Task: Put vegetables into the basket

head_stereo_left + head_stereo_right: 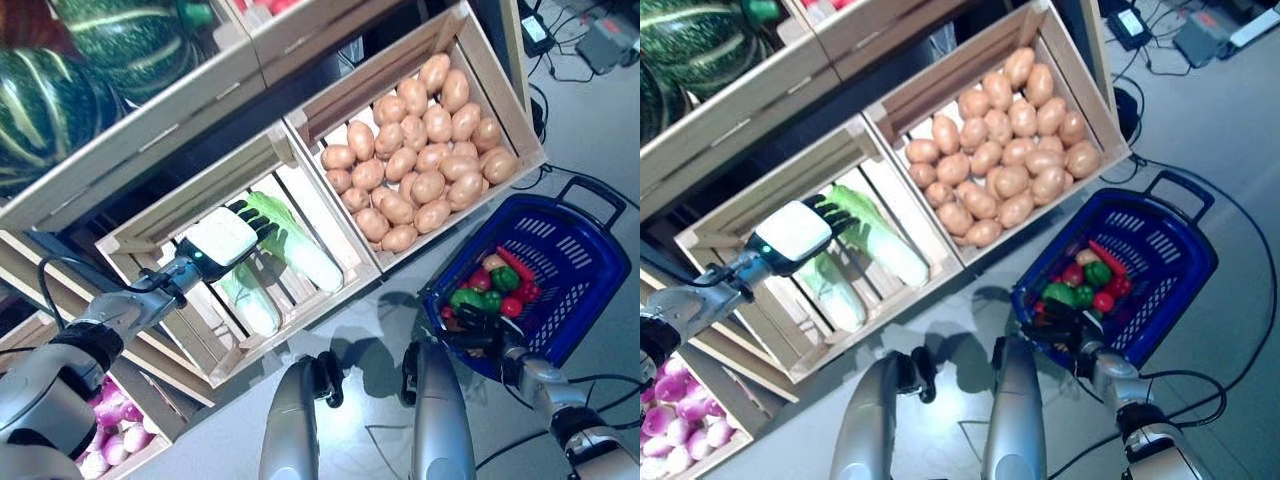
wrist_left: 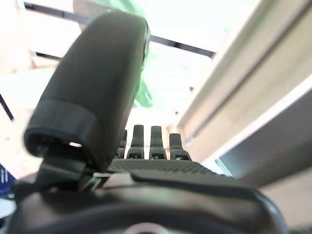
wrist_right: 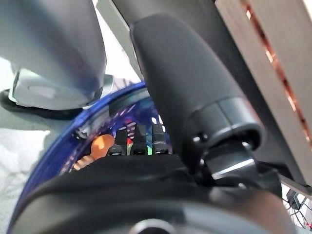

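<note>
Two pale green napa cabbages (image 1: 297,248) lie in a slatted wooden crate (image 1: 150,228). My left hand (image 1: 222,242) hovers over them with its fingers (image 2: 157,142) straight and open, the tips over the upper cabbage's leafy end. A blue plastic basket (image 1: 575,250) stands on the floor at the right, with green peppers (image 1: 505,278) and red and orange vegetables in it. At the basket's near rim (image 3: 53,165) is my right hand (image 1: 468,328), its thumb (image 3: 185,92) standing apart from the fingers and nothing in it.
A crate of potatoes (image 1: 420,160) sits beside the cabbage crate, close to the basket. Striped green squashes (image 1: 60,100) fill the shelf above at the left. Purple onions (image 1: 110,440) lie in a crate at the lower left. The basket's black handle (image 1: 595,192) points away.
</note>
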Available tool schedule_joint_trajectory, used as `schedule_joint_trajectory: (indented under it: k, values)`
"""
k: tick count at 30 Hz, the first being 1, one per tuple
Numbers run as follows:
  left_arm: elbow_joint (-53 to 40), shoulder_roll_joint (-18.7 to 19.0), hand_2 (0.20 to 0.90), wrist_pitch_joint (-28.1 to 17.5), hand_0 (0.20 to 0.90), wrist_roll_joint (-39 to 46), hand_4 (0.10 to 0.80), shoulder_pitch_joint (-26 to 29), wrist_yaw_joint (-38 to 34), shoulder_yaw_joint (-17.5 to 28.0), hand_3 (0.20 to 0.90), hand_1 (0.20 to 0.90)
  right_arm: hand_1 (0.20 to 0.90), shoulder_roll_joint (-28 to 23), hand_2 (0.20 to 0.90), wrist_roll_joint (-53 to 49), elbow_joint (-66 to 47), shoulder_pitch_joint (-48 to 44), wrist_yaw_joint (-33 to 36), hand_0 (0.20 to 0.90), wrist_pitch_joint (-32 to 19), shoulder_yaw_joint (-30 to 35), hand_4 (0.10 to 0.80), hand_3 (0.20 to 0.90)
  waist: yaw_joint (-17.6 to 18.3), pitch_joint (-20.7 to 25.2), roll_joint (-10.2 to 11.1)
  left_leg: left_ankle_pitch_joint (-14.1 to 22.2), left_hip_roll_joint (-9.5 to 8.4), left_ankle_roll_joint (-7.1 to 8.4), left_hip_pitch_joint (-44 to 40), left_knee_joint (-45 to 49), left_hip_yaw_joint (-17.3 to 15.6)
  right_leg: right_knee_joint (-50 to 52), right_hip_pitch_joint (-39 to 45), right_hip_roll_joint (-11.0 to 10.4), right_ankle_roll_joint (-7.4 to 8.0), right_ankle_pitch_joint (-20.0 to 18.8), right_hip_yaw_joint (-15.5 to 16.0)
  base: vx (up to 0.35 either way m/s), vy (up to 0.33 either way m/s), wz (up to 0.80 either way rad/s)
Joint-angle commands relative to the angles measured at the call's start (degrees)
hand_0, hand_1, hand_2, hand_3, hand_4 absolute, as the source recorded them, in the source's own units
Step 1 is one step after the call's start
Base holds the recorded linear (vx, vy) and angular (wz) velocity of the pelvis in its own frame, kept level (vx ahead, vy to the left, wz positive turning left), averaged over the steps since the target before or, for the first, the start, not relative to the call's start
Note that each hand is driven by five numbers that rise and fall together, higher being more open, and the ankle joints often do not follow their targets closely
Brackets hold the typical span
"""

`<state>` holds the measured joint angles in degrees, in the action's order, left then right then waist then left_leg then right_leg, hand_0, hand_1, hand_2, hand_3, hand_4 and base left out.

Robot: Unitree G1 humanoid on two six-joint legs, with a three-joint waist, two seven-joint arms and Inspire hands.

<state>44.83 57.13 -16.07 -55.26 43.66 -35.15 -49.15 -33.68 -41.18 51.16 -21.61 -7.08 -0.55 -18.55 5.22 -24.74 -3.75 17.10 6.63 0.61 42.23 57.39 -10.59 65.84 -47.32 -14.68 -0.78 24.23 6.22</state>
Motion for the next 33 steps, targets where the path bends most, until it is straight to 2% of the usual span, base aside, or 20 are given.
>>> schedule_joint_trajectory:
  k: [1, 5, 9, 13, 17, 20, 26, 33]
  values:
    - [1.62, 2.15, 0.900, 3.20, 0.900, 6.45, 0.800, 5.10, 1.17, 2.92, 0.900, 0.900, 0.900, -3.02, 0.900, -3.10, -2.80, -1.60, 0.08, 0.900, -2.08, 2.03, 0.800, 0.900, -0.39, 2.41, -0.35, 7.81, 0.16, -1.02, -2.06, 0.91, 0.20, -1.06, 2.67, -2.87, -0.83, 0.75, -1.96, -0.039, 0.021, 0.01]
    - [3.44, 1.94, 0.900, 4.42, 0.900, 8.17, 0.800, 5.35, 2.22, 2.75, 0.900, 0.900, 0.900, -2.82, 0.900, -4.08, -2.12, -3.40, 0.06, 0.900, -2.49, 1.72, 0.800, 0.900, -0.70, 2.36, -0.09, 8.55, 0.36, -0.97, 0.75, 3.46, 1.06, 0.98, 0.23, -2.55, -0.81, 1.40, -2.16, -0.043, -0.002, 0.03]
    - [5.08, 1.76, 0.900, 4.11, 0.900, 9.57, 0.800, 5.69, -2.19, 3.45, 0.900, 0.900, 0.900, -2.39, 0.900, -4.56, -1.19, -4.13, 0.06, 0.900, -2.82, 0.95, 0.800, 0.900, -1.14, 2.63, 0.28, 8.89, 0.33, -0.93, 1.71, 4.38, 1.65, 1.73, -0.39, -2.34, -0.76, 1.79, -1.98, 0.000, 0.000, 0.00]
    - [4.38, 2.00, 0.900, 3.35, 0.900, 8.20, 0.800, 4.51, -2.83, 4.50, 0.900, 0.900, 0.900, -1.65, 0.900, -4.35, -1.12, -3.41, 0.15, 0.900, -3.46, 1.05, 0.800, 0.900, -1.63, 3.04, 0.53, 8.97, 0.08, -0.84, 2.11, 4.44, 2.17, 1.76, -0.50, -2.03, -0.62, 1.96, -1.64, 0.000, 0.000, 0.00]
    - [4.10, 1.99, 0.900, 5.50, 0.900, 8.88, 0.800, 3.20, -7.57, 5.88, 0.900, 0.900, 0.900, -0.98, 0.900, -3.32, -0.28, -3.56, -0.34, 0.900, -3.33, 0.45, 0.800, 0.900, -2.01, 3.49, 0.81, 8.51, -0.30, -0.70, 1.33, 3.13, 2.26, 0.93, 0.28, -1.55, -0.38, 1.68, -1.48, 0.003, -0.009, 0.00]
    - [4.07, 2.52, 0.900, 5.09, 0.900, 11.18, 0.800, 3.45, -12.17, 7.96, 0.900, 0.900, 0.900, -0.46, 0.900, -2.87, 0.29, -2.87, -0.67, 0.900, -4.23, -0.11, 0.800, 0.900, -2.33, 4.02, 1.03, 8.01, -0.36, -0.73, 0.50, 1.67, 2.25, -0.34, 1.19, -1.19, -0.29, 1.20, -1.25, 0.017, -0.048, -0.01]
    - [-1.54, 3.15, 0.900, 3.52, 0.900, 9.88, 0.800, 2.08, -16.04, 11.54, 0.900, 0.900, 0.900, 0.26, 0.900, -2.10, 0.31, -0.72, -0.21, 0.900, -4.50, 0.45, 0.800, 0.900, -2.73, 4.34, 0.96, 7.84, -0.85, -0.79, -0.26, 0.58, 2.24, -1.01, 1.94, -1.04, -0.27, 1.25, -0.95, 0.020, -0.016, 0.00]
    - [-6.52, 3.05, 0.900, 2.90, 0.900, 8.33, 0.800, 1.08, -15.68, 12.34, 0.900, 0.900, 0.900, 1.40, 0.900, -1.62, 0.86, 0.24, -0.20, 0.900, -4.21, 0.39, 0.800, 0.900, -2.89, 4.21, 1.13, 7.89, -0.75, -1.01, -0.66, 0.32, 2.11, -1.39, 2.36, -0.90, -0.23, 1.06, -0.96, 0.030, -0.013, 0.00]
